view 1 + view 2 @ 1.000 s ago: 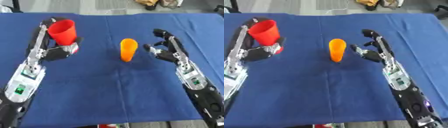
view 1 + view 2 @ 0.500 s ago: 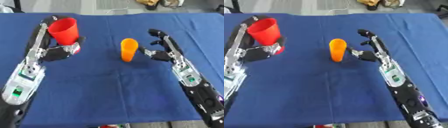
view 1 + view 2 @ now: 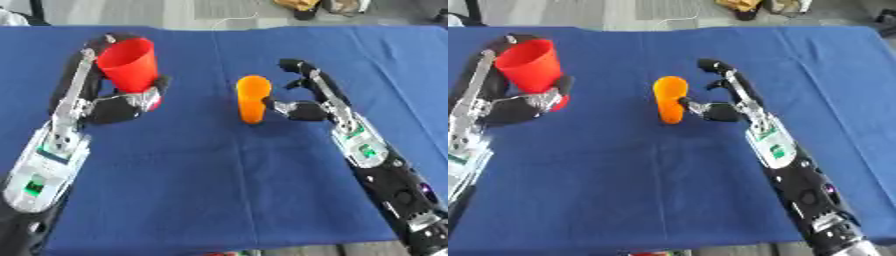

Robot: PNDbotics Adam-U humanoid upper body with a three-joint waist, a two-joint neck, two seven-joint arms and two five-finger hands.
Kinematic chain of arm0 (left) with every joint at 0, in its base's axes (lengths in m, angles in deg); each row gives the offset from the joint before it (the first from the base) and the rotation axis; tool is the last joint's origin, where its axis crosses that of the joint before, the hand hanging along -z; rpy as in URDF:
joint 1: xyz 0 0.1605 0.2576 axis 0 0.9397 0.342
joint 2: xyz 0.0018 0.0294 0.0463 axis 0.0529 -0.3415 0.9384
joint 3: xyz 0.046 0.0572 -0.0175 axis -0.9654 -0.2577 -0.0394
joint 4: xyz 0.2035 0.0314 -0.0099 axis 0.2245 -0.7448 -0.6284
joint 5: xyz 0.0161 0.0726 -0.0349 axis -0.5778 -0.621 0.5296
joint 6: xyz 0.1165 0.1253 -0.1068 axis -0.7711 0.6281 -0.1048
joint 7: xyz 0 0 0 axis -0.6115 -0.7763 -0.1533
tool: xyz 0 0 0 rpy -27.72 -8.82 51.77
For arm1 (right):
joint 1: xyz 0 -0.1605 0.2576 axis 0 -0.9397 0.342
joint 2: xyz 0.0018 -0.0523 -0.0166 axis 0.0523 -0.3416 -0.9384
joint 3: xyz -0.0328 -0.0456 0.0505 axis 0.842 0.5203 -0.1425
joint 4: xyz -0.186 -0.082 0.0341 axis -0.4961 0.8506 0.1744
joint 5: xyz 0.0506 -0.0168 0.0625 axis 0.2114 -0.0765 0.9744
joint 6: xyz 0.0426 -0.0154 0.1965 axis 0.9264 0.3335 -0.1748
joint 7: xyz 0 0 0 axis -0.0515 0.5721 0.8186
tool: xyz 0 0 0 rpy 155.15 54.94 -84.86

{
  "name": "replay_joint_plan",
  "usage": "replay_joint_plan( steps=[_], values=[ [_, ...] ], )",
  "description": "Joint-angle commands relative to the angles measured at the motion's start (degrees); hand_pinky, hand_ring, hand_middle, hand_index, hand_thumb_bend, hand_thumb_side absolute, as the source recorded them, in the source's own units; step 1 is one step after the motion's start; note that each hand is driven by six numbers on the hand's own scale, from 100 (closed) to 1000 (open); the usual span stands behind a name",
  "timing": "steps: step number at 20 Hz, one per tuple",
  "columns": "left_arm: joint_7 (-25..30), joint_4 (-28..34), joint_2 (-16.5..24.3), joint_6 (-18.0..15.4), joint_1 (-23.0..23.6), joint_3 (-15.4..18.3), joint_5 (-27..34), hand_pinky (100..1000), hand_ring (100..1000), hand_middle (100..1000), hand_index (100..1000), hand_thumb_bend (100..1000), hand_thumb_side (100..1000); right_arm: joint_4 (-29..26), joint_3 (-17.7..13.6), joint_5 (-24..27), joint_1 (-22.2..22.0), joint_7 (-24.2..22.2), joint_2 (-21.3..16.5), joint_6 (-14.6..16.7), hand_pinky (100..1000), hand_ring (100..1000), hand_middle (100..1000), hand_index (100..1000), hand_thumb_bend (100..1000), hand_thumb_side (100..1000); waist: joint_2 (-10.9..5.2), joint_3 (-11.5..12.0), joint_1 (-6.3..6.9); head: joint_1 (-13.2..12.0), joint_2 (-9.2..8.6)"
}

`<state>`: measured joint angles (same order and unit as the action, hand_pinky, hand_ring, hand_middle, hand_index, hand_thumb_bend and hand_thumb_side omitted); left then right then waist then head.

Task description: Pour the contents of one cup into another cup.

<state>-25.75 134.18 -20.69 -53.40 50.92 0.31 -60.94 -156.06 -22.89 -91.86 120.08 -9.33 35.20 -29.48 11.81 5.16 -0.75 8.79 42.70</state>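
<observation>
A red cup (image 3: 129, 65) is held up above the left of the blue table, and my left hand (image 3: 124, 103) is curled round its lower part. An orange cup (image 3: 253, 99) stands upright near the middle. My right hand (image 3: 308, 98) is just to the right of the orange cup, open, its thumb close to the cup's side and its fingers arched above and behind. I cannot tell whether the thumb touches the cup. What either cup holds is hidden.
The blue cloth (image 3: 219, 175) covers the whole table; its far edge runs along the top. Beyond it lie grey floor, a white cable (image 3: 234, 21) and some dark and tan things (image 3: 319, 5) at the upper right.
My right hand has moved left, closing most of the gap to the orange cup. The left hand and the red cup have stayed where they were.
</observation>
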Motion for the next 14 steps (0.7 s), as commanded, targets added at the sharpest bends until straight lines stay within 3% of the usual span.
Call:
replay_joint_plan(
  steps=[1, 14],
  values=[
    [0.3, 0.5, 0.3, -0.1, -0.9, 0.0, 0.2, 121, 344, 414, 721, 364, 130, -0.6, 0.2, -0.6, 1.1, -0.5, -0.5, 0.3, 678, 898, 825, 889, 545, 312, -0.92, 0.0, -0.06, 0.2, -0.25],
    [0.6, 0.4, 0.1, -0.3, -0.9, -0.1, 0.2, 122, 345, 415, 721, 353, 134, 0.8, 1.5, -1.0, 1.7, -2.1, 0.9, 0.8, 671, 883, 814, 892, 551, 326, -0.90, 0.1, -0.12, 0.4, -0.40]
  ],
)
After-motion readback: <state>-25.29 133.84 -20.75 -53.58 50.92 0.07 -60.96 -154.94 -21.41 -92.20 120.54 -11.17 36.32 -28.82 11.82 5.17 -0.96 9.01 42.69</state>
